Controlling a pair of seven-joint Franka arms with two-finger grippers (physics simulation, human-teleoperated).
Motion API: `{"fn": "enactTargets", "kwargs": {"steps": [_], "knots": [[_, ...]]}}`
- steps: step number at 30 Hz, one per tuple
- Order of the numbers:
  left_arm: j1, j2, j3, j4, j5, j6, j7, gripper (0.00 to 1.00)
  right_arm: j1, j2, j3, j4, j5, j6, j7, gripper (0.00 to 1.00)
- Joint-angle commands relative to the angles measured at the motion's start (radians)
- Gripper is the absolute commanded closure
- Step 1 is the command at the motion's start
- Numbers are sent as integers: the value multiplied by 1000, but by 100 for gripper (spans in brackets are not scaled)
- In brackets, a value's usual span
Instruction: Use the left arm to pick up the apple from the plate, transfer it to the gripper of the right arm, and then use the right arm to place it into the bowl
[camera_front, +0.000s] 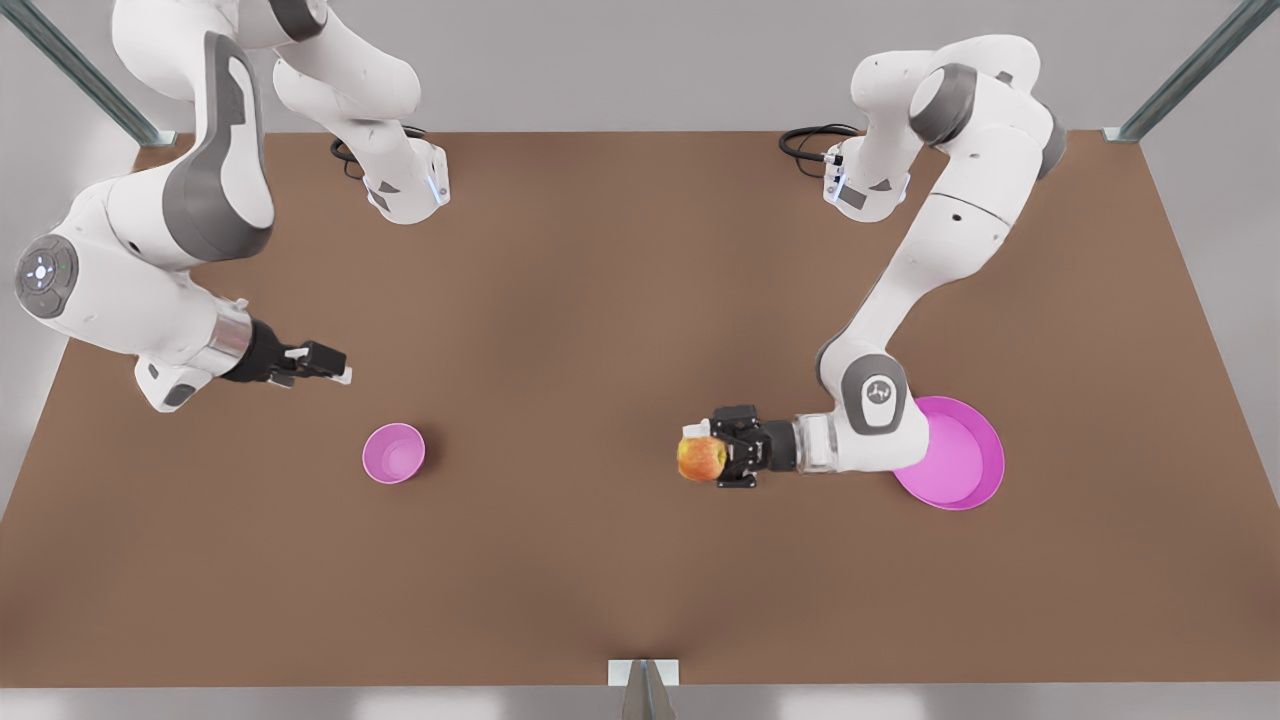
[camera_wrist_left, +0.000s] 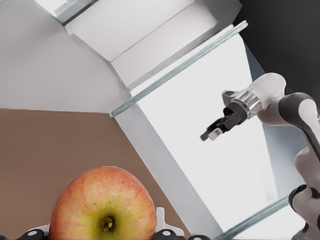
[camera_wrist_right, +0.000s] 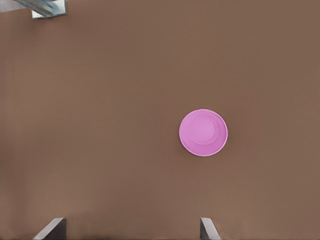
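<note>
Left gripper (camera_front: 712, 458): fingers pinching the apple (camera_front: 701, 458), held out sideways above the worktop (camera_front: 600, 560), off the plate's rim toward the front view's left
Apple, wrist detail: in the left wrist view the apple (camera_wrist_left: 103, 206) sits between the fingertips, stem end facing the camera
Plate (camera_front: 965, 470): no fruit on it, partly behind the left arm's wrist
Right gripper (camera_front: 322, 362): waits at the front view's left, well apart from the apple; fingers spread in the right wrist view, 2 tips (camera_wrist_right: 50, 230) framing bare worktop
Right gripper, far view: seen small beyond the apple (camera_wrist_left: 216, 131)
Bowl (camera_front: 394, 453): upright, holding nothing, near the right gripper, seen from above (camera_wrist_right: 203, 132)
Stage (judged): pick done, handover pending
Risk 1: the round fruit may slip or roll if the 2nd grasp lands off-centre
Risk 2: releasing before the right fingers close would drop it onto the worktop
Risk 3: the splayed fingers leave little free surface, so fingers may collide
</note>
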Motion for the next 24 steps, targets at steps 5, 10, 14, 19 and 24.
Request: {"fn": "enactTargets", "kwargs": {"steps": [5,10,14,19,24], "knots": [[-141,112,-10,183,-103,47,1320,26,170,138,6,-8,345,342,87,0],[-230,254,-18,303,-143,135,1412,26,198,198,8,-83,736,514,-16,0],[-243,264,-23,303,-172,139,1424,24,188,231,6,-146,977,565,-304,0],[-243,300,-42,303,-194,139,1478,24,213,285,6,-171,1034,609,-510,0],[-243,301,-47,303,-195,139,1480,24,271,311,8,-168,1037,665,-573,0]]}}
